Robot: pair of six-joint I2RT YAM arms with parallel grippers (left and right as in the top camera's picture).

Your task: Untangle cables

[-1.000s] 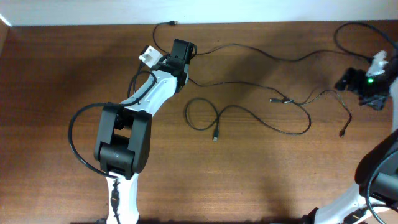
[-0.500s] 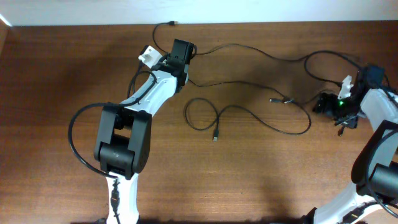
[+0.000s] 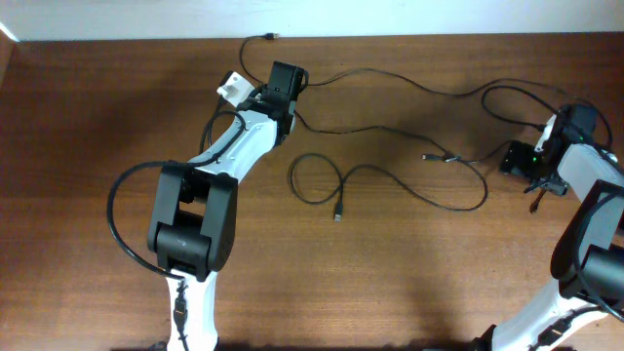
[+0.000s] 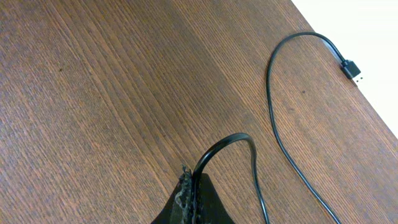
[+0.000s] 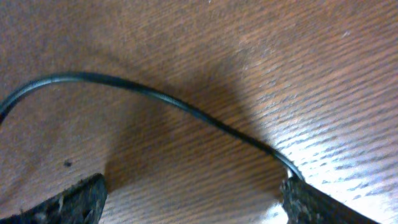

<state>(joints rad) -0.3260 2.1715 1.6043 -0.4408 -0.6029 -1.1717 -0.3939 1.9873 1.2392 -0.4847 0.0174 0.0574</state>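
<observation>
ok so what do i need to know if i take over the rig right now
Left gripper: shut on a cable near the table's far edge; a plug lies free nearby.
Right gripper: open, low over a cable strand, not gripping it.
Looped cable: loose mid-table, apparently crossing other strands towards the right.
Done: one cable pinched. Left: grip on the right side, pull the strands apart.
</observation>
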